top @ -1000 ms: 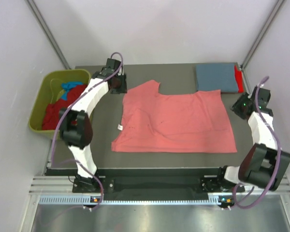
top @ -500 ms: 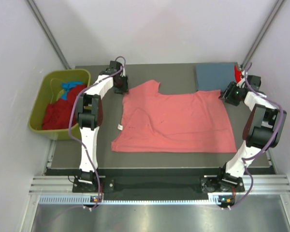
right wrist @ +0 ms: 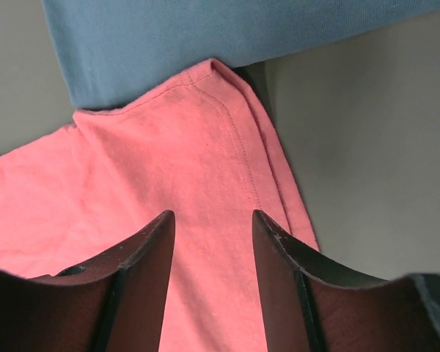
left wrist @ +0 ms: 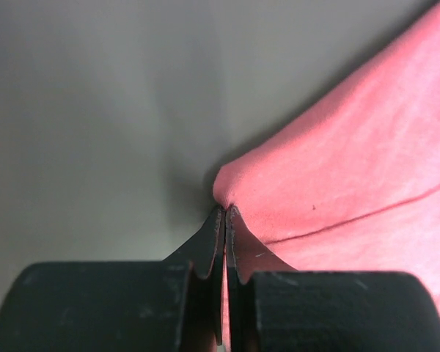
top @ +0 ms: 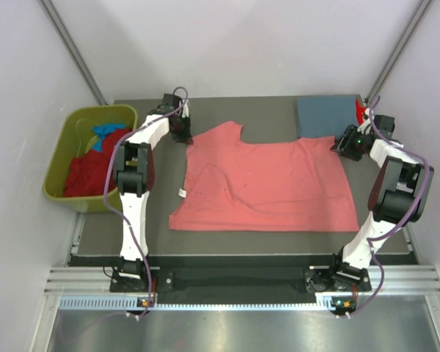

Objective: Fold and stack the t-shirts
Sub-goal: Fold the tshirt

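While the left gripper (left wrist: 225, 211) is pinched closed on a puckered edge of the salmon-pink t-shirt (top: 264, 183), the cloth bunches right at its fingertips and spreads away to their right. Bare table (left wrist: 95, 110) lies ahead of the tips and to their left.

At the right gripper (right wrist: 213, 220) the jaws stand apart and nothing is clamped. The two fingers sit over the pink shirt's hemmed corner, one on either side of it. Just beyond the tips, the folded grey-blue t-shirt (right wrist: 205, 29) touches that corner.

Top view: a red t-shirt (top: 362, 119) shows at the grey-blue one's right edge, close by the right gripper. The olive-green bin (top: 59, 158) sits well out to the left of the left gripper and holds a dark red t-shirt (top: 84, 172) and a bright blue t-shirt (top: 106, 133).
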Available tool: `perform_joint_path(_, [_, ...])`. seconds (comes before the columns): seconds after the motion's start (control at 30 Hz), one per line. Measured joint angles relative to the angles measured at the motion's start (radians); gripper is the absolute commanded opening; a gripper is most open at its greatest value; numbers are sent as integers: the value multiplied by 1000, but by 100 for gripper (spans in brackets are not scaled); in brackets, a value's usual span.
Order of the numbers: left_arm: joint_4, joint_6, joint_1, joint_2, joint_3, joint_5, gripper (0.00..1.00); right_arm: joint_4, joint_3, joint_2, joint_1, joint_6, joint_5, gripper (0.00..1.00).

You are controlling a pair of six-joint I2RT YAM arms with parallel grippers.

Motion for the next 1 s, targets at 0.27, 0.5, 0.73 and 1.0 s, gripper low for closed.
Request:
perform_joint_path(0.27, [0,21,-26,0,16,-124,0,1,0,-1,11,2,19,46])
perform_joint_path(0.5, [22,46,-58,-1,16,-135,13,-3,3,-6,24,3,29,46])
perform_joint_path(0.73, [-1,39,-59,-17,7,-142,29,-14,36,-15,59,4,42,47])
perform_joint_path(1.0, [-45,-21,-42,-219,-171,-193,15,-22,38,-54,137,12,42,47])
